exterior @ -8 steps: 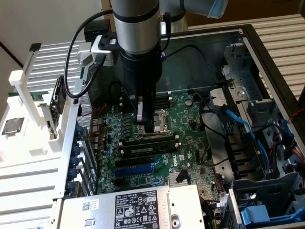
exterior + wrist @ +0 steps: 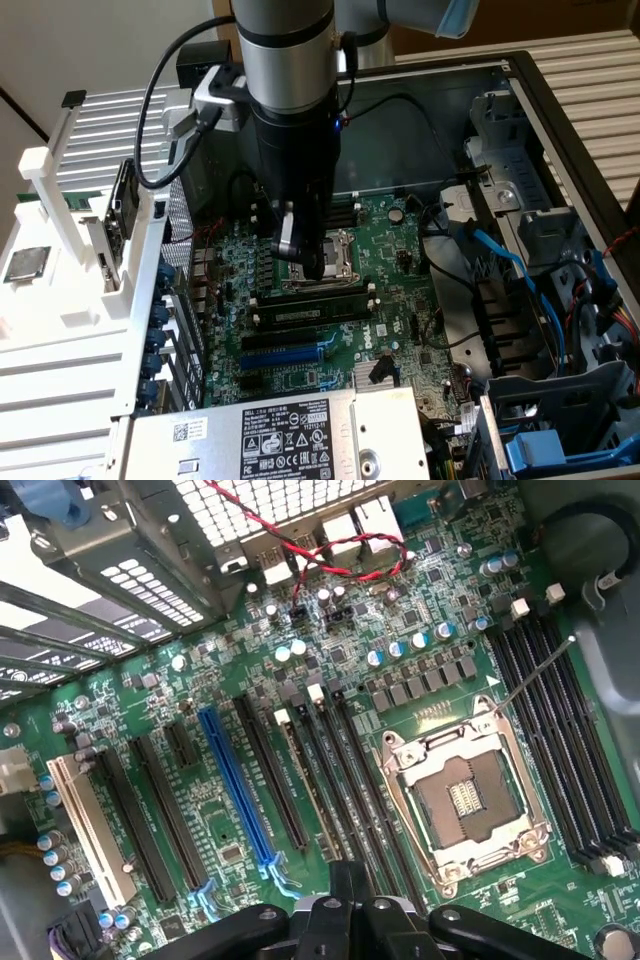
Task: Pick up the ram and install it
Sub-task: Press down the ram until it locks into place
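Bright daylight, soft shadows, mild blur

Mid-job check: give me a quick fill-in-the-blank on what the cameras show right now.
The gripper hangs above the motherboard's empty CPU ____.
Among the black expansion slots, one long slot is ____.
The silver processor chip lies outside the case on a ____ rack.
Missing words: socket; blue; white.

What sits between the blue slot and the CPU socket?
Wrist view: several long black slots side by side between blue slot and CPU socket.
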